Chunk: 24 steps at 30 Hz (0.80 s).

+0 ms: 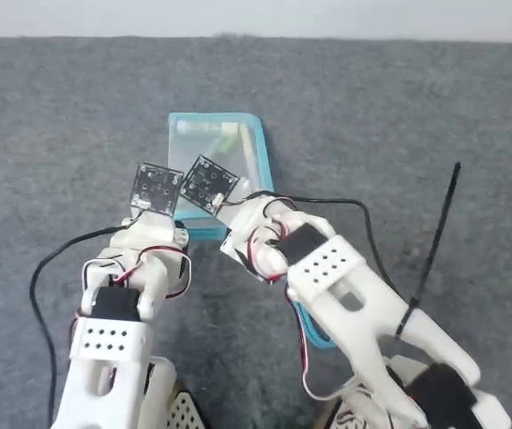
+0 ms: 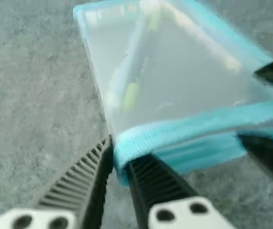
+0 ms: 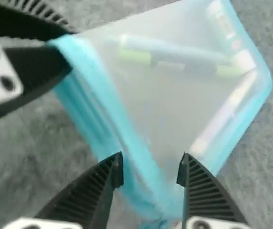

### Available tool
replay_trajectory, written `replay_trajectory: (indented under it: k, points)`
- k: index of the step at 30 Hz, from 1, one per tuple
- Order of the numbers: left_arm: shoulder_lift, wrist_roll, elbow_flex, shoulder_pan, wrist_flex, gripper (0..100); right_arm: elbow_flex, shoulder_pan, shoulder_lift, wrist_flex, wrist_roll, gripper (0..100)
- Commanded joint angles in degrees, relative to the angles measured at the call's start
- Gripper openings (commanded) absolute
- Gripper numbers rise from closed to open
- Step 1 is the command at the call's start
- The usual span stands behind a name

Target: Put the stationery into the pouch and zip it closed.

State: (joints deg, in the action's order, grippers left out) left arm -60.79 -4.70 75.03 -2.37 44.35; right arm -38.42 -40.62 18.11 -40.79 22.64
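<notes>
On grey felt-like table surface (image 1: 59, 116): flat translucent plastic pouch with turquoise fabric trim (image 1: 224, 156), just ahead of both arms. Through the clear wall: stationery (image 3: 174, 50), pale pen-like sticks with green sections, all inside. Judged: loading done, zipping the step in hand.

Left gripper (image 2: 122, 174): clamped on the near corner of the pouch on its own side, with the turquoise zip edge (image 3: 96, 102) pinched between ribbed black fingers (image 2: 86, 176). Reads as the anchor hold.

Right gripper (image 3: 149, 179): spread apart, grasping nothing. Straddles the same zip edge further along, one fingertip to each side, with the band through the gap. Contact with the band not resolvable.

Key relation: long axis of zip edge straight from the left pinch to the right gap, across the near side of the pouch. Nearer to the free length of the band: right gripper. Slider not made out; cannot tell zip open from zip shut.

Judgement for next move: close the right fingers on the slider, if found there, then draw along the band's axis against the left hold. Risk: sliding or buckling of the pouch on any slip of the left pinch.
</notes>
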Motion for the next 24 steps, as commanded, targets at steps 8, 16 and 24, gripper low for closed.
replay_trajectory:
  k: [8,16,24]
  points:
    - [0.2,-0.5,-3.7,0.7,0.4,1,11.2,4.4,-8.6,1.7,-3.3,18.7]
    - [0.2,-0.5,-3.7,0.6,0.4,1,17.2,4.9,-14.9,1.2,-6.8,0.7]
    - [0.1,-0.7,-3.7,-0.9,-0.2,1,17.1,5.3,-7.9,-8.8,-3.3,0.6]
